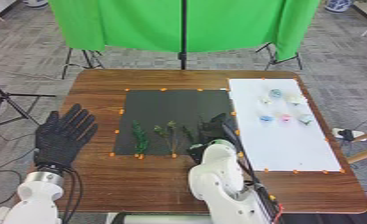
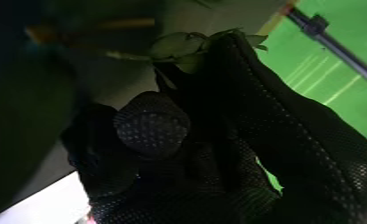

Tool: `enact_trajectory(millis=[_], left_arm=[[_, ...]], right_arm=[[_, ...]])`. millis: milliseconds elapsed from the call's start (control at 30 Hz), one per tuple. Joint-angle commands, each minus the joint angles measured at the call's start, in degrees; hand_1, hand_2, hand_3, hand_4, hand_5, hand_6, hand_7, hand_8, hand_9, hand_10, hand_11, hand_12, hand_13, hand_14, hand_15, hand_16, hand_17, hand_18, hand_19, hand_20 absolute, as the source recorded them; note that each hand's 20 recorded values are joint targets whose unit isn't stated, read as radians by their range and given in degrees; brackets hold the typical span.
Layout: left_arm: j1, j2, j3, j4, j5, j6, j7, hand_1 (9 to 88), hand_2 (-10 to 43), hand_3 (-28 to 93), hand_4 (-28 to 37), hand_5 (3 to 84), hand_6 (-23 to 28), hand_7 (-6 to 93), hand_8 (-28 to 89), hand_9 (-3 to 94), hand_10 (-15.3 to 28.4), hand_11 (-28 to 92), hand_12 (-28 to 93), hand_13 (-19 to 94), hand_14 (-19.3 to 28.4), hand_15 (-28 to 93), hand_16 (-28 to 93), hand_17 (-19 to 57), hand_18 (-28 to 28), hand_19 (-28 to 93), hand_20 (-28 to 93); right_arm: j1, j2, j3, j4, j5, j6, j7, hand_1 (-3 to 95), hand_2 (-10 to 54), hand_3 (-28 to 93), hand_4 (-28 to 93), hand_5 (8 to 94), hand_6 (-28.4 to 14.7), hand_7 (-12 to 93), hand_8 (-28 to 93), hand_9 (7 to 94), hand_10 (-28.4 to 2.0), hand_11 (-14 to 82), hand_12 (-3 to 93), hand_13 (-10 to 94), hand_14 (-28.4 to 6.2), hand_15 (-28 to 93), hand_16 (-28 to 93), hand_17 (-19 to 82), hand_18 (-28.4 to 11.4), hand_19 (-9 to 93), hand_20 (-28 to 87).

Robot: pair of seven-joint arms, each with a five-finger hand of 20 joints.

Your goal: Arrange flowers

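Head view: even, moderately bright light covers the table (image 1: 104, 100), with soft shading. The white sheet (image 1: 290, 145) beside the right robot hand (image 1: 217, 127) is brightest; that hand's black glove nearly merges with the dark mat (image 1: 164, 107) under it. The source of light cannot be told. Right wrist view: the robot hand (image 2: 197, 175) is in deep shadow, faint highlights picking out its glove's dotted texture. Dim light reaches the leaves (image 2: 175, 46) next to it. Beyond it, the green cloth (image 2: 339, 50) glows brightly, with pale streaks.
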Motion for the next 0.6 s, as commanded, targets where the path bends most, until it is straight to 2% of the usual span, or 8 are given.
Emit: enact_trajectory(millis=[33,167,333,467,600], left_arm=[[1.2,-0.86,0.22,0.22,-0.39,0.29,-0.23,27.1,12.2,75,-28.3,45.3,9.0,17.2,-11,36.9,15.9,22,11,27,16.9,44,-7,-6.8,16.3,39,14],[1.0,-0.82,0.29,0.32,-0.43,0.23,-0.14,27.3,12.2,74,-28.3,45.3,9.0,17.1,-11,36.9,15.9,22,11,27,16.9,44,-7,-6.8,16.3,39,14],[0.95,-0.89,0.08,0.39,-0.55,0.5,0.14,27.3,12.2,74,-28.3,45.3,9.0,17.1,-11,37.1,15.9,22,11,27,16.9,44,-7,-6.7,16.3,39,14],[1.34,-1.16,-0.19,0.28,-0.78,0.44,0.18,27.3,12.2,74,-28.3,45.3,9.0,17.2,-11,37.1,16.0,22,11,27,16.9,44,-7,-6.8,16.3,39,14],[1.54,-1.18,-0.6,0.21,-0.78,0.36,0.43,27.2,12.2,75,-28.3,45.3,9.1,17.1,-11,37.1,15.9,22,11,27,16.9,44,-7,-6.8,16.3,39,14]], right_arm=[[-0.28,-0.95,0.76,2.93,-1.78,-1.44,0.89,62.5,-9.5,80,-28,70.9,-1.9,54,14,82.8,-11.0,25.7,47.5,81,-10.0,69,39,52,-26.0,93,54],[-0.68,-0.61,1.01,2.36,-0.95,-2.24,0.21,58.6,-9.5,80,-26,69.7,-2.4,53,13,82.3,-11.6,25.2,46.4,80,-10.6,68,38,52,-26.5,93,54],[-1.11,0.74,1.25,1.0,-0.02,-2.71,0.86,54.8,-9.5,79,-26,63.3,-5.4,51,11,75.8,-15.5,18.7,37.6,75,-12.9,69,37,50,-26.5,93,52],[-2.27,2.53,1.02,-1.1,1.09,-3.23,1.51,54.1,-9.5,79,-26,60.7,-6.6,51,9,69.4,-18.8,25.6,25.5,74,-13.0,69,35,49,-26.6,93,51],[-3.45,4.34,1.0,-2.89,1.88,-3.68,1.97,54.1,-9.5,78,-26,60.7,-6.7,51,9,68.9,-19.5,26.2,24.1,74,-13.2,69,34,49,-26.8,93,51]])
